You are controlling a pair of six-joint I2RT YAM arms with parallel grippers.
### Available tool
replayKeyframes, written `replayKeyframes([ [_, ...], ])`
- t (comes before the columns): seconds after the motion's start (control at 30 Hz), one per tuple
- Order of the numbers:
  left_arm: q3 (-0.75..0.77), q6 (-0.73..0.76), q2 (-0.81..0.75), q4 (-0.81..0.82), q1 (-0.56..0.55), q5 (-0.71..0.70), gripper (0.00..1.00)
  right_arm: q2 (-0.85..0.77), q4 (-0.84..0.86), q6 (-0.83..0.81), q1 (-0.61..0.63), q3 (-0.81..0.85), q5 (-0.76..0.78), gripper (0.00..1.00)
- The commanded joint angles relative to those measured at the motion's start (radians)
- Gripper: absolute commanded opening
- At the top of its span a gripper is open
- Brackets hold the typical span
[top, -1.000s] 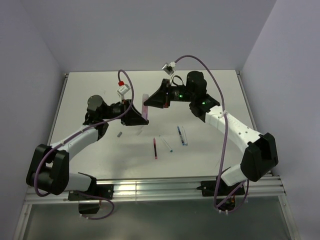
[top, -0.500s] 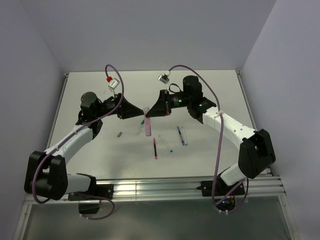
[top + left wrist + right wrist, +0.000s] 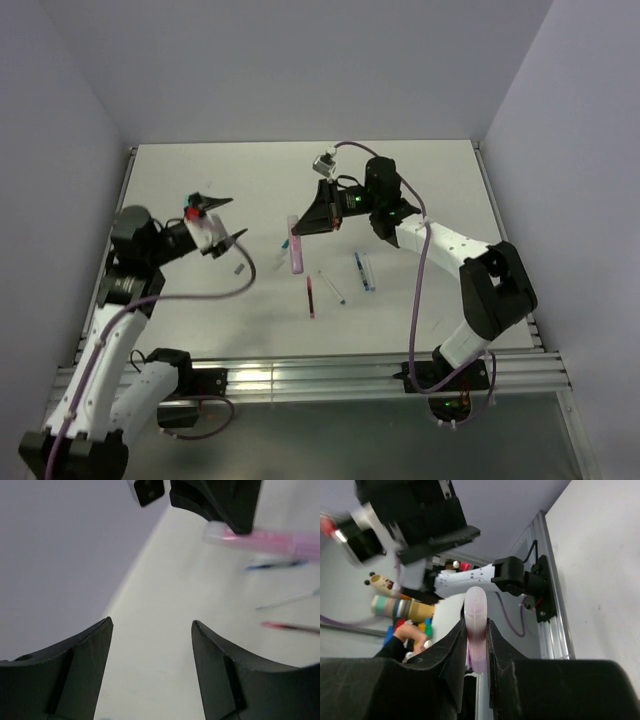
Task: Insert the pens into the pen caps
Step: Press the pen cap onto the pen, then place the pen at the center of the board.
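- Your right hand (image 3: 298, 226) is clamped on the pink pen (image 3: 297, 252), a translucent pink stick with a paler, rounded end (in the right wrist view that end pokes out between the two dark fingers).
- The pen stands steeply over the middle of the table (image 3: 450, 170); its lower end is well clear of the surface.
- Your left hand (image 3: 228, 220) has its fingers wide apart and holds nothing.
- On the table near the pink pen lie a red pen (image 3: 310, 297), a dark blue pen (image 3: 359, 270) and a small grey cap (image 3: 238, 269).
- A second ago both hands met at the pink pen, the left one closed beside it. Since then the left hand has let go and swung well back to the left, while the right hand has kept the pen and carried it lower.
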Motion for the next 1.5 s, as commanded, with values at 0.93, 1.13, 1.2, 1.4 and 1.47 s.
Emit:
replayKeyframes([
  [0.93,-0.304,1.787,-0.248,-0.189,-0.090,0.429,0.64,0.282,0.625,0.591,0.143,0.112,-0.166,0.00],
  [1.13,-0.285,1.761,-0.203,-0.132,-0.176,0.381,0.58,0.330,0.709,0.663,0.166,0.134,-0.162,0.00],
  [1.2,-0.293,1.738,-0.200,-0.091,-0.201,0.363,0.56,0.348,0.761,0.704,0.169,0.137,-0.162,0.00],
  [1.4,-0.294,1.675,-0.199,-0.037,-0.256,0.311,0.53,0.359,0.809,0.737,0.174,0.120,-0.157,0.00],
  [1.47,-0.291,1.684,-0.200,-0.049,-0.264,0.298,0.48,0.360,0.812,0.740,0.175,0.111,-0.155,0.00],
])
